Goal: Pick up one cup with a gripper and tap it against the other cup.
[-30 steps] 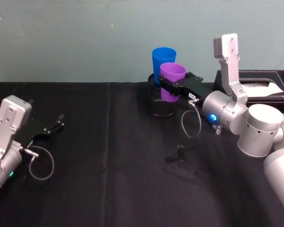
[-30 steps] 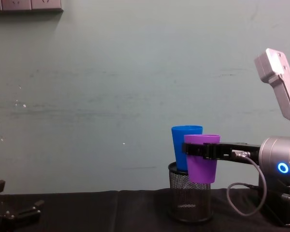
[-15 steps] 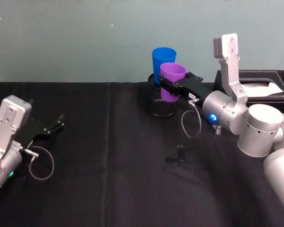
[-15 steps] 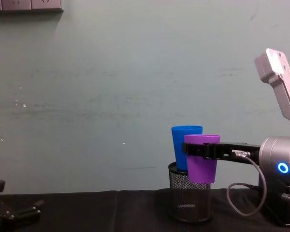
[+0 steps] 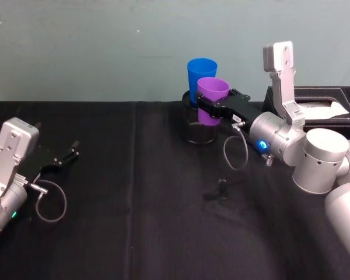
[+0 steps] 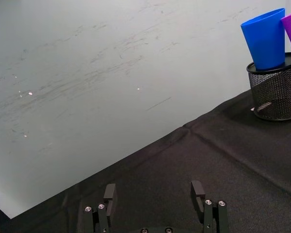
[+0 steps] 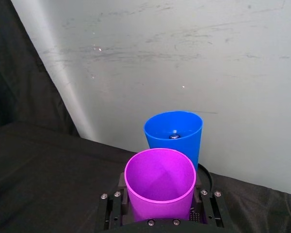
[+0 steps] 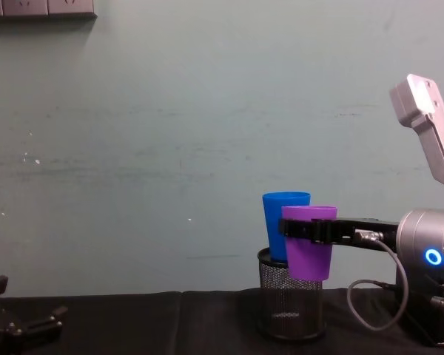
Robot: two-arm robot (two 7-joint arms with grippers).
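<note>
My right gripper [image 5: 209,107] is shut on the purple cup [image 5: 212,100], holding it upright above the black table. The purple cup [image 8: 309,242] stands close against the blue cup [image 8: 283,222]; whether they touch I cannot tell. The blue cup [image 5: 200,79] stands on top of a black wire-mesh holder [image 5: 198,129]. In the right wrist view the purple cup [image 7: 160,187] sits between the fingers, with the blue cup [image 7: 173,136] just behind it. My left gripper [image 5: 70,154] rests open, far left, near the table; its fingers [image 6: 198,191] hold nothing.
A black box [image 5: 331,105] with white paper sits at the back right, behind my right arm. A small dark object [image 5: 221,188] lies on the black cloth in front of the mesh holder [image 8: 290,303]. A pale wall stands behind the table.
</note>
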